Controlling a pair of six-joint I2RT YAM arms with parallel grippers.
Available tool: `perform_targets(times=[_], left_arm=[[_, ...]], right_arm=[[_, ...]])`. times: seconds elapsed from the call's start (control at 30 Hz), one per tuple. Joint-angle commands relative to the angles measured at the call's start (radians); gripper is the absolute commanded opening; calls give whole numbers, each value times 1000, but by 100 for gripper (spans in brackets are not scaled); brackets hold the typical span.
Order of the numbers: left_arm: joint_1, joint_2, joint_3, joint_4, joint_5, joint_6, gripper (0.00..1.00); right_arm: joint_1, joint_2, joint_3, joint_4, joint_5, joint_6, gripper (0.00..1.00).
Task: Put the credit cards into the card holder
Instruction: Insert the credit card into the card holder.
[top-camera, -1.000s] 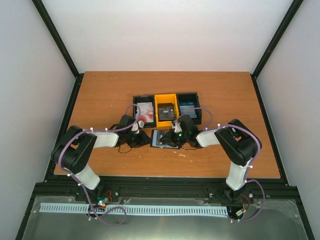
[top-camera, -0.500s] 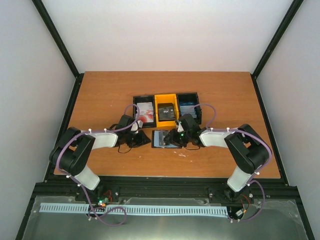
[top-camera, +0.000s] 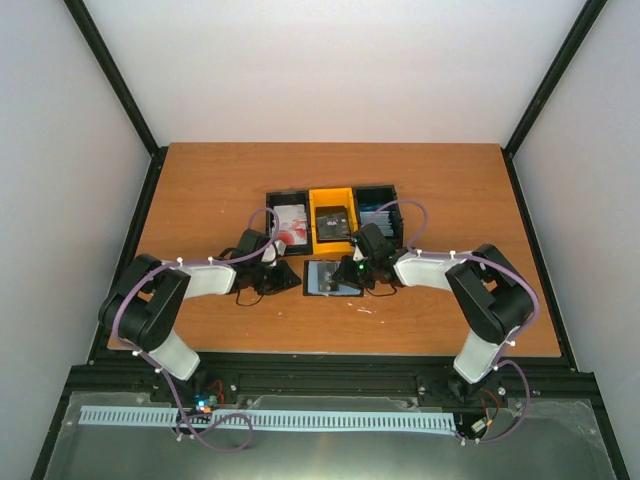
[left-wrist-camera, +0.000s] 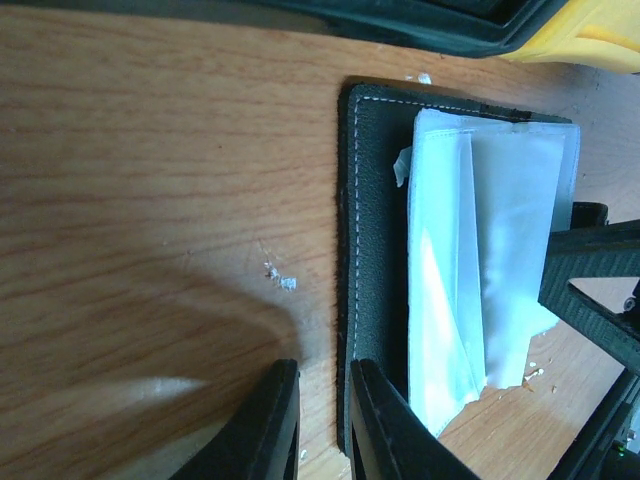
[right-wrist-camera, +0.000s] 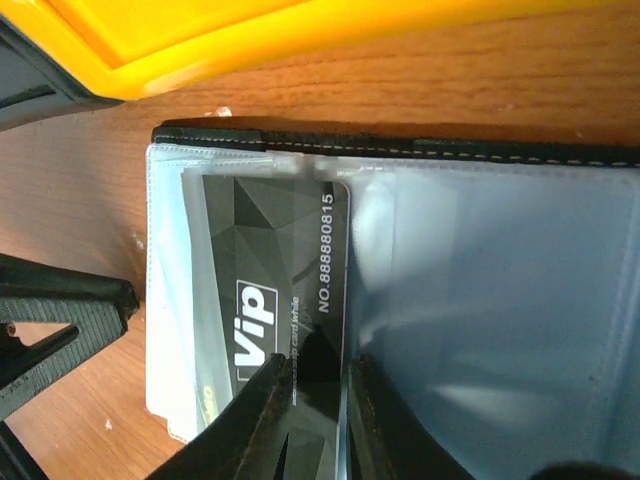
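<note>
On the desk (top-camera: 450, 200), just in front of the yellow bin (top-camera: 314, 225), the holder (top-camera: 332, 277) lies open and flat, pale sleeves (left-wrist-camera: 490, 230) up. At its left side the left pincer (left-wrist-camera: 325, 368) points down, fingers narrowly parted astride the holder's black edge, one over bare wood, one over the cover; whether it is clenched on that edge I cannot tell. At its right side the right pincer (right-wrist-camera: 318, 365) stands over a dark grey card (right-wrist-camera: 275, 260) lying among the sleeves, partly under clear plastic, fingers a little apart at the card's near end; a grasp cannot be told either. White-and-red cards (top-camera: 289, 222) lie in the left black bin (top-camera: 270, 215), blue cards (top-camera: 376, 218) in the right black bin (top-camera: 397, 215)
</note>
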Motion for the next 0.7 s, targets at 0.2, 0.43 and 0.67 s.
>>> perform_targets(times=[0.2, 0.43, 0.67], left_arm=[[-10, 19, 23, 7, 16, 11, 16], [-9, 24, 20, 14, 30, 12, 16], [-10, 25, 17, 17, 33, 12, 16]], right_arm=[[16, 68, 8, 38, -42, -12, 10], [24, 94, 12, 98, -104, 21, 5], [50, 113, 34, 119, -125, 44, 6]])
